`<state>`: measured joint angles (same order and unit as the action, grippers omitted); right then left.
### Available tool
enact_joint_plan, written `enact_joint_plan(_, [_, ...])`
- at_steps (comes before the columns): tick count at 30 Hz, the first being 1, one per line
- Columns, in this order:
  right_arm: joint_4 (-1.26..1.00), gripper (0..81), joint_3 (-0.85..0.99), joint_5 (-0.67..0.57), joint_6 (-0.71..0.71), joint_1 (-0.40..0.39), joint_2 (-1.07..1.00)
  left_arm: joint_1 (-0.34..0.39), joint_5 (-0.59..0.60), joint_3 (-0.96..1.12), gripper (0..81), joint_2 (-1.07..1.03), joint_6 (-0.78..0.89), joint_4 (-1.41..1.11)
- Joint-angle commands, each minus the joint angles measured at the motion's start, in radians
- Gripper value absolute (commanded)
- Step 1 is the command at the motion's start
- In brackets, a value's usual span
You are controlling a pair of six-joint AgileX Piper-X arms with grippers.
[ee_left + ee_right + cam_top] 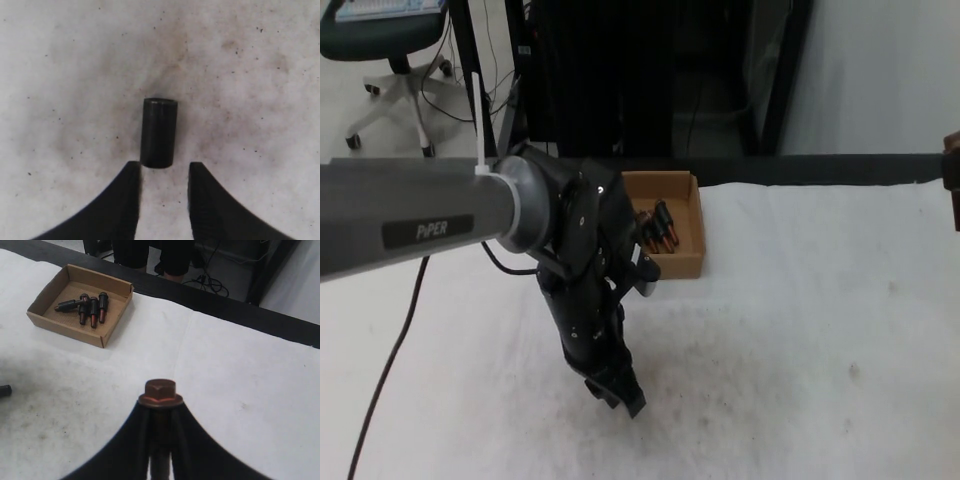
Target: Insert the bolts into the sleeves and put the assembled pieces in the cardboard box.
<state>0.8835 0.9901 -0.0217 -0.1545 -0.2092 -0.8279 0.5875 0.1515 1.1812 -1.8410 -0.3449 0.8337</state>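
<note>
A black sleeve (159, 132) lies on the white cloth. My left gripper (164, 172) hangs open just over it, and the sleeve's near end sits at the gap between the two fingertips. In the high view the left gripper (620, 392) points down at the bench, in front of the cardboard box (692, 262). My right gripper (160, 409) is shut on a copper-coloured bolt (160, 392) with its hex head sticking out past the fingertips, held above the cloth. The cardboard box (65, 326) holds several assembled pieces (90, 307), black sleeves with copper bolts.
The white cloth (800, 340) covers the bench, stained dark in the middle. A black strip (820, 168) runs along its far edge. A dark cable (390, 370) trails over the left side. A small dark end (4, 390) shows at the right wrist view's edge.
</note>
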Motion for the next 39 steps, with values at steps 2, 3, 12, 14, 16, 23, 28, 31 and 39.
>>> enact_joint_plan(2, [-0.005, 0.8, 0.009, -0.011, -0.003, -0.003, 0.009, 0.006, -0.016, 0.009, 30.6, 0.002, 0.005, -0.024])
enact_joint_plan(3, [-0.005, 0.8, 0.009, -0.011, -0.003, -0.003, 0.009, 0.008, -0.016, 0.009, 30.6, 0.002, -0.005, -0.030])
enact_joint_plan(12, [-0.005, 0.8, 0.009, -0.014, -0.003, -0.003, 0.009, 0.029, -0.024, 0.009, 30.6, -0.027, -0.059, -0.042])
enact_joint_plan(14, [-0.005, 0.8, 0.009, -0.014, -0.003, -0.003, 0.009, 0.035, -0.028, 0.009, 30.6, -0.038, -0.060, -0.040])
enact_joint_plan(16, [-0.005, 0.8, 0.009, -0.014, -0.003, -0.003, 0.009, 0.041, -0.031, 0.009, 30.6, -0.044, -0.060, -0.040])
enact_joint_plan(23, [-0.005, 0.8, 0.009, -0.014, -0.003, -0.003, 0.009, 0.050, -0.045, 0.009, 30.6, -0.051, -0.075, -0.042])
enact_joint_plan(28, [-0.005, 0.8, 0.009, -0.014, -0.003, -0.003, 0.009, 0.050, -0.045, 0.009, 30.6, -0.051, -0.058, -0.060])
enact_joint_plan(31, [-0.001, 0.8, 0.009, -0.014, -0.003, -0.003, 0.009, 0.052, -0.045, 0.009, 30.6, -0.051, -0.044, -0.074])
enact_joint_plan(39, [0.020, 0.8, 0.009, -0.014, -0.003, -0.003, 0.009, 0.052, -0.045, 0.009, 30.6, -0.051, -0.044, -0.095])
